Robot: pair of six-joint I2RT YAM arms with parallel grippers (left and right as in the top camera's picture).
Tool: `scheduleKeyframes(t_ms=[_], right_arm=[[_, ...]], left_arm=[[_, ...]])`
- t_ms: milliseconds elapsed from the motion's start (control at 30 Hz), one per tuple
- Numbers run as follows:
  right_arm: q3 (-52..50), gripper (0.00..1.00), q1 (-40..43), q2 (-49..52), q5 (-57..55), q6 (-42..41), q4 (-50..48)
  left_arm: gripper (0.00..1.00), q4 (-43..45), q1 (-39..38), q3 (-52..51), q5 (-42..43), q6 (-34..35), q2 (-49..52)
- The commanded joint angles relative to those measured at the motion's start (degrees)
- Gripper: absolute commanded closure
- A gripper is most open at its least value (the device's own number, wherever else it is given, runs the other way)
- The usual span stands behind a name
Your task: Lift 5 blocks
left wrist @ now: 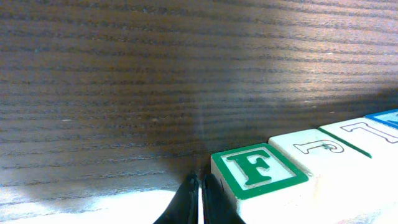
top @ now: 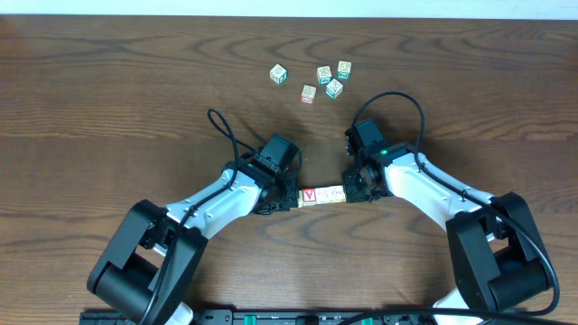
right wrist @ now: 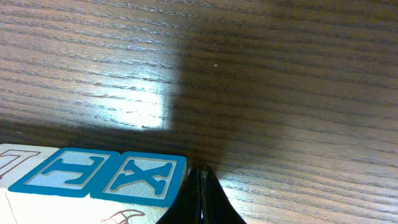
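A short row of pale blocks (top: 322,194) lies end to end between my two grippers, its left cube showing a red V (top: 309,195). My left gripper (top: 291,197) is shut and its tips (left wrist: 200,199) press against the row's end cube, which has a green F (left wrist: 258,171) on one side. At the other end my right gripper (top: 352,190) is shut too, with its tips (right wrist: 200,193) against the cube with a blue X (right wrist: 146,177). I cannot tell whether the row rests on the table or hangs just above it.
Several loose alphabet cubes lie at the back of the dark wooden table (top: 108,90): one alone (top: 278,73) and a cluster (top: 330,81) to its right. Both arms' cables loop above the wrists.
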State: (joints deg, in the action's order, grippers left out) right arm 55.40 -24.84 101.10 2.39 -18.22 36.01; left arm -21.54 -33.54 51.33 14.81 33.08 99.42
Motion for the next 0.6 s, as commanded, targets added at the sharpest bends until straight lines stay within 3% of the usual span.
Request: scheduleKeyframes(t_ms=[0, 567], right_arm=[[-0.9, 0.99, -2.4, -0.1, 21.9, 1.1, -0.7], [-0.9, 0.99, -2.4, -3.8, 21.6, 1.1, -0.7]], left_arm=[[0.93, 1.3, -1.3, -0.5, 2.7, 0.3, -0.6], [0.93, 1.3, -1.3, -0.4, 2.7, 0.3, -0.8]])
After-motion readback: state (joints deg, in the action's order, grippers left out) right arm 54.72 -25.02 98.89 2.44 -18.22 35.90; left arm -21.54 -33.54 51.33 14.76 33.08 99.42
